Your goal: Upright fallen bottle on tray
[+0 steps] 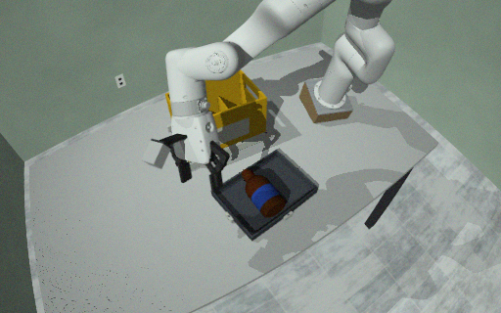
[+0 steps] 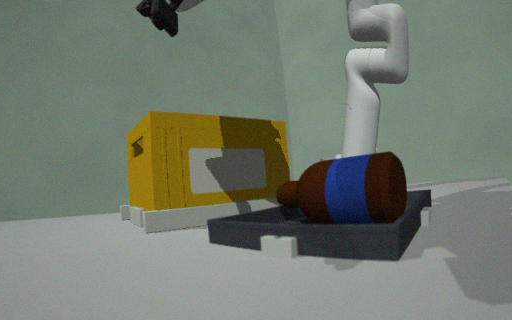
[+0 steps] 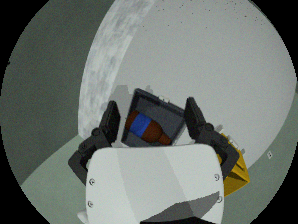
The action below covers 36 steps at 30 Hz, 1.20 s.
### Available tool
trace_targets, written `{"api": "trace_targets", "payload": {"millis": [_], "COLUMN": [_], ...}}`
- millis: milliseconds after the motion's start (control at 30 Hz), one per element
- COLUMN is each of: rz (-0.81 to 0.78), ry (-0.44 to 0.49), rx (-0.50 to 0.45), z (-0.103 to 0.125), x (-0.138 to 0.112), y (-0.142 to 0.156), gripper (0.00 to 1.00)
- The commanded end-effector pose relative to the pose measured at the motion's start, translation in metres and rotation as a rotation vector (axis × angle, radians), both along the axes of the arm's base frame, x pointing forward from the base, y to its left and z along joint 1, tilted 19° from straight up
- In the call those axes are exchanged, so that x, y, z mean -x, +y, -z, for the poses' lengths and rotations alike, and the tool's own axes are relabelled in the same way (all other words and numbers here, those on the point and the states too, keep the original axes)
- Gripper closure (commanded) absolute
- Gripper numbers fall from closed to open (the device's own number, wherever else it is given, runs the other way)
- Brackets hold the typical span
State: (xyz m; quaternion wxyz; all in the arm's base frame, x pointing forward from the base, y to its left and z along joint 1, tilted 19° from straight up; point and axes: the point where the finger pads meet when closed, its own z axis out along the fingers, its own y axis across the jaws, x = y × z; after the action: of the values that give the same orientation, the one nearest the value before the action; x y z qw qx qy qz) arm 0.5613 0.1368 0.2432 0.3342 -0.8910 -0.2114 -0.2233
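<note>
A brown bottle with a blue band lies on its side in the dark grey tray, neck toward the crate. It also shows in the exterior view on the tray, and in the wrist view far below between my fingers. My gripper is open and empty, pointing down, well above the table and over the tray's left corner; only its fingertips show at the top of the exterior view.
A yellow crate stands behind the tray on white feet, close to my arm's forearm; it also shows in the exterior view. The arm's brown base block sits at the back right. A dark bar leans off the table's right edge.
</note>
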Motion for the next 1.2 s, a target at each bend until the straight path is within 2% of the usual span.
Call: {"api": "trace_targets", "payload": {"millis": [0, 133, 200, 633, 733, 767, 933, 1167], "rz": [-0.136, -0.192, -0.292, -0.653, -0.676, -0.742, -0.881, -0.966], "ry": [-0.067, -0.091, -0.134, -0.29, -0.3, -0.328, -0.387, -0.423], "rx": [0.086, 0.123, 0.187, 0.42, 0.435, 0.477, 0.567, 0.621], "z": [0.005, 0.008, 0.013, 0.033, 0.035, 0.038, 0.046, 0.051], "x": [0.022, 0.031, 0.047, 0.105, 0.108, 0.119, 0.141, 0.155], "y": [-0.008, -0.011, -0.016, -0.035, -0.037, -0.04, -0.047, -0.052], "gripper": [0.0, 0.0, 0.0, 0.0, 0.0, 0.0, 0.0, 0.0]}}
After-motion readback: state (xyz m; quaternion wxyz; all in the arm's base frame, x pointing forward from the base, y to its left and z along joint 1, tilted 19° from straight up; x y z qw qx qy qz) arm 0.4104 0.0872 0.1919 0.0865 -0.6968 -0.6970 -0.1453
